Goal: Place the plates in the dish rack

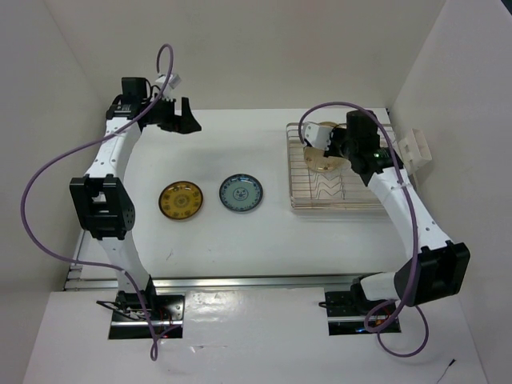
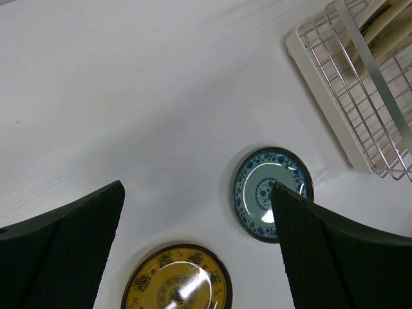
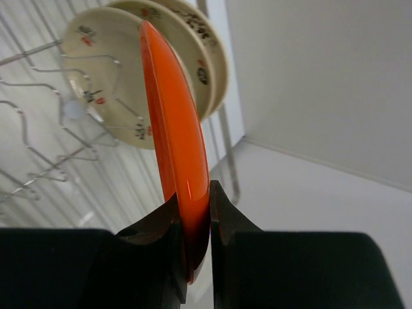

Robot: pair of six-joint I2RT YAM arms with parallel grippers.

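Note:
My right gripper is shut on the rim of the plain orange plate and holds it upright on edge over the silver wire dish rack. Cream plates stand upright in the rack just behind it. In the top view that gripper is over the rack's far left part, beside the cream plates. The yellow-brown plate and the blue-grey plate lie flat on the table. My left gripper is open and empty, raised at the far left; its view shows both plates below it.
A small white slotted holder stands against the right wall beside the rack. White walls close in the table on the left, back and right. The rack's corner shows in the left wrist view.

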